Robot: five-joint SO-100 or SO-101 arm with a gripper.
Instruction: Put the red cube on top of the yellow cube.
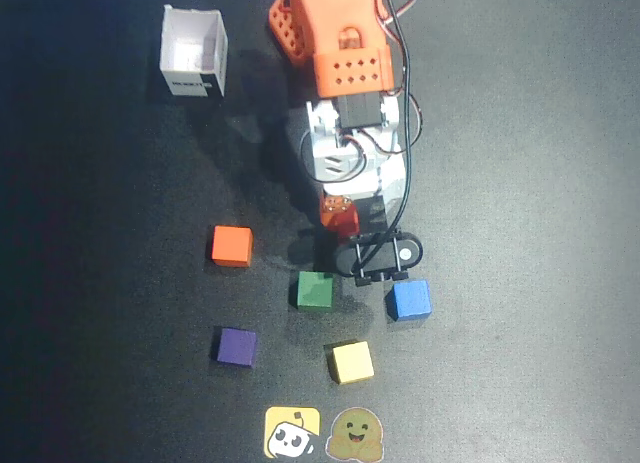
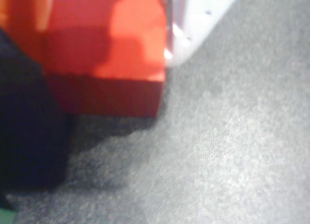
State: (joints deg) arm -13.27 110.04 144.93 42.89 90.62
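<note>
1. The white open box (image 1: 193,51) near the top left of the overhead view carries a dark strip of lettering (image 1: 188,84) on its lower outer wall; the letters are too small and blurred to read.
2. The yellow square sticker (image 1: 292,433) at the bottom edge of the counter (image 1: 520,283) shows a white cartoon face with black eyes, a sign with no words.
3. Just beside it on the right, a second sticker (image 1: 357,435) shows a brown-green smiling blob figure, also wordless.
4. The wrist view shows no writing at all.
</note>
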